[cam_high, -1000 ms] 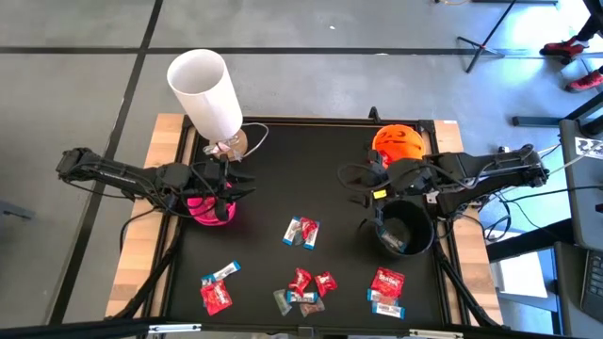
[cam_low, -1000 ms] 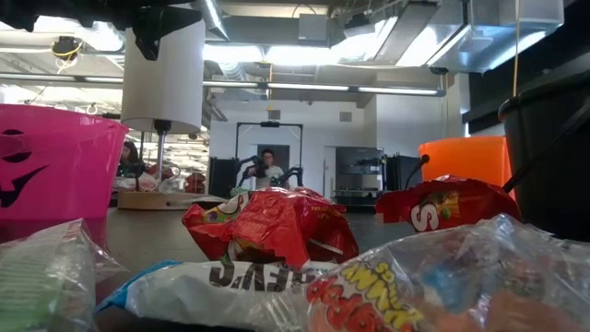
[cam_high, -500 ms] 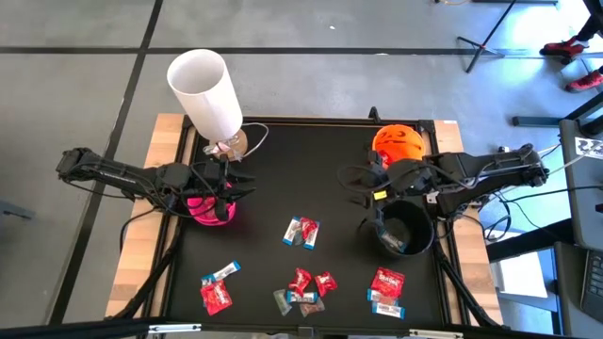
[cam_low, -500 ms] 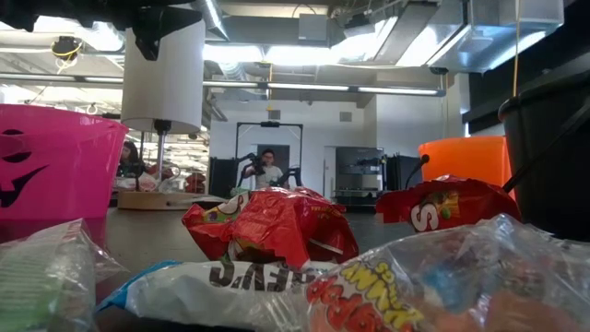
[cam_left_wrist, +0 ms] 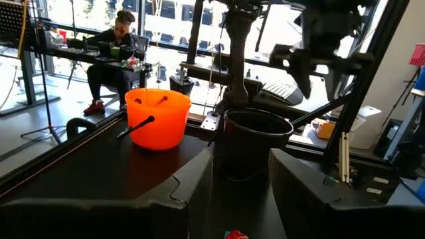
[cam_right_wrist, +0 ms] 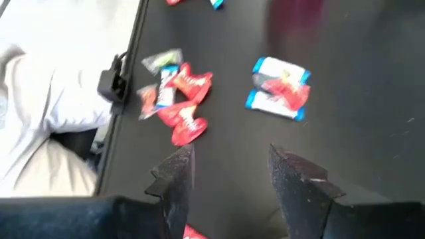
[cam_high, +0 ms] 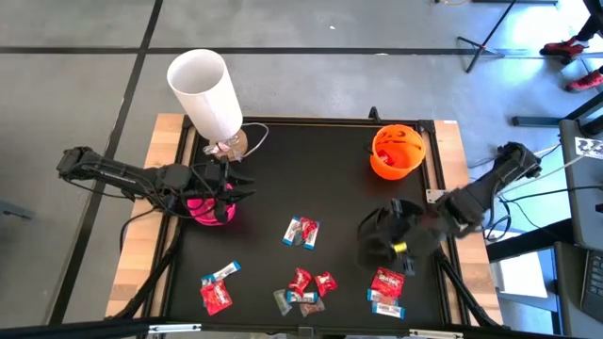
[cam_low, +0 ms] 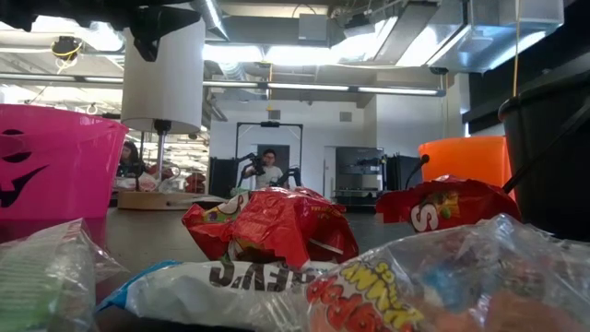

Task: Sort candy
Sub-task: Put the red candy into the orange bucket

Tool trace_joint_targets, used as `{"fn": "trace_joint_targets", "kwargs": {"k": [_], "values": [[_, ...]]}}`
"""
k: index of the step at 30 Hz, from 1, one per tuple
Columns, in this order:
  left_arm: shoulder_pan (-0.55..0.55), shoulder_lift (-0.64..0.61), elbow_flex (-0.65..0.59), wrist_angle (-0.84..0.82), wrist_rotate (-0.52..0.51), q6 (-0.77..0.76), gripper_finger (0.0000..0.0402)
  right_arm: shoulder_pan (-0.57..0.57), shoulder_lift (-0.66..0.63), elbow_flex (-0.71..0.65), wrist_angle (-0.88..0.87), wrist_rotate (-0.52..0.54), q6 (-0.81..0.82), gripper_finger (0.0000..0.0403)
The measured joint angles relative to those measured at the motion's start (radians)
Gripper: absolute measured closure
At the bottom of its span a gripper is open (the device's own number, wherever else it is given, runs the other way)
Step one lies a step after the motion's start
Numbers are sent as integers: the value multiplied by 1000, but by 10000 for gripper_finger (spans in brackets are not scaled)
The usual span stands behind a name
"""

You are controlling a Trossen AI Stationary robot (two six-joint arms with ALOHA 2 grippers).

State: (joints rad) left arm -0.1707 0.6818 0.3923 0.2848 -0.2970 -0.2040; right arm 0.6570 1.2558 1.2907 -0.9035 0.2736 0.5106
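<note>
- Right claw (cam_high: 388, 247) hangs low over the counter (cam_high: 273, 169), blurred in the overhead view, with the black bowl (cam_left_wrist: 255, 136) lost beneath it there. Its wrist view shows the fingers parted, with bare counter between them and nothing gripped.
- Left claw (cam_high: 226, 188) sits parked over the pink bowl (cam_high: 209, 209), fingers apart and empty too.
- The candy (cam_high: 303, 287) lies scattered along the counter's near half: a red cluster in the middle, two blue-and-white pieces with a red one apart, more red pieces (cam_high: 386, 282) just beside the right claw.
- Risk one, I'd say: the arm is close to that black bowl, so a low sweep could knock it over or shove it.
- Risk two: the red cluster is packed tight, so a pinch there might drag two wrappers at once, or scatter them.
- Risk three: shiny wrappers are slippery and flat; a shallow grab may skid off.
</note>
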Motion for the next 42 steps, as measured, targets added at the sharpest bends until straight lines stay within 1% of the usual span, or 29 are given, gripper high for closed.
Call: {"fn": "trace_joint_targets", "kwargs": {"k": [4,7,9,14,17,21,27,36,39,42], "values": [[-1,0,0,0,0,-21,263,79,41,0,-3,4,76,214],[-1,0,0,10,0,-26,262,123,68,0,-39,-3,140,214],[-1,0,0,18,0,-26,262,144,84,0,-104,-37,203,214],[-1,0,0,26,0,-30,262,183,126,0,-297,-161,393,214],[-1,0,0,26,0,-30,262,208,147,0,-358,-218,455,214],[-1,0,0,26,0,-31,262,235,155,0,-361,-232,488,214],[-1,0,0,26,0,-31,262,235,154,-12,-420,-207,540,214],[-1,0,0,25,19,-31,262,232,154,-163,-454,-230,512,214],[-1,0,0,25,18,-31,262,232,154,-194,-473,-209,489,214],[-1,0,0,25,7,-31,262,226,154,-206,-488,-151,445,214]]}}
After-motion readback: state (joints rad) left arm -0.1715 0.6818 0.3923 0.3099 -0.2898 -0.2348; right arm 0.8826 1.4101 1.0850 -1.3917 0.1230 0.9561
